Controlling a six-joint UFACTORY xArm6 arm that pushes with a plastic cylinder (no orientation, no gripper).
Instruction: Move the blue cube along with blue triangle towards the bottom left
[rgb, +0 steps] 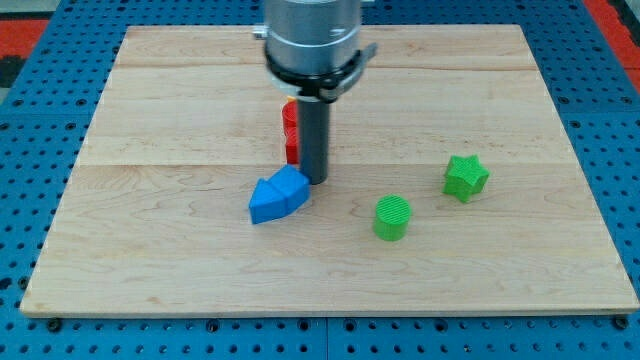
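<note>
1. Camera view looks down at a slant on a pale wooden board (150, 250) that lies on a blue perforated table (30, 180); no bin, tray or bowl shows, so every block sits loose on the board's surface.
2. Blue cube (291, 184) and blue triangle (266, 202) sit pressed together as one cluster just to the view's left of my tip (316, 181) and slightly below it; the cube is the nearer piece, touching or almost touching the rod's lower end, and the triangle joins the cube's far side, toward the view's bottom left.
3. Both are a saturated, even blue; the cube shows a lit top face and a darker side; the triangle shows a sloped, wedge-like top and a pointed corner aimed at the view's bottom left.
4. A red block (290, 130) stands just behind the rod, toward the view's top, partly hidden by it; its shape cannot be made out.
5. A green cylinder (392, 217) lies to the view's right of my tip and lower; a green star (465, 177) lies farther right, well apart.
6. The rod hangs straight down from a grey round housing (312, 35) at the view's top; it has no jaws and holds nothing, its end moving near board level beside the cube.
</note>
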